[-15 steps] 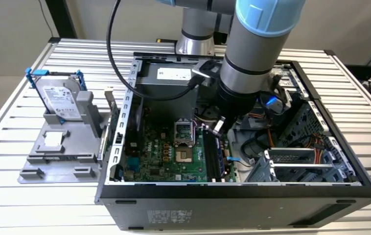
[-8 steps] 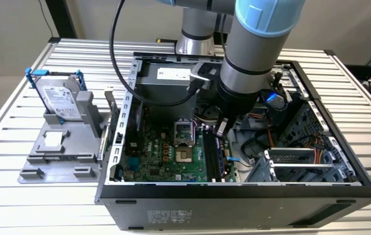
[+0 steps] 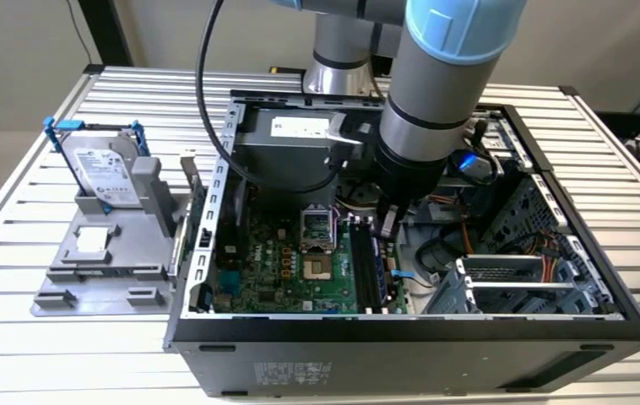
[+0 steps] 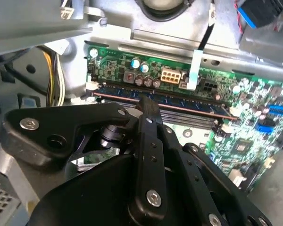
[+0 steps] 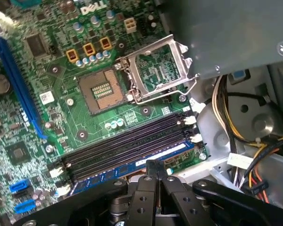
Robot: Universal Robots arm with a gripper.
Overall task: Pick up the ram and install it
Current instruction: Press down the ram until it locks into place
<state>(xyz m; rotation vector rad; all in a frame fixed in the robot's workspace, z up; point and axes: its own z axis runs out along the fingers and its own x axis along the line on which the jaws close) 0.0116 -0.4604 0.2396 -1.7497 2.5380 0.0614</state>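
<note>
Keep your gripper (image 5: 155,172), whose fingers sit together on the top edge of the ram (image 5: 146,159), pressing squarely down so both ends seat evenly: the long blue stick with dark chips stands on edge in the motherboard's (image 5: 61,70) outermost slot, beside the case wall.
</note>
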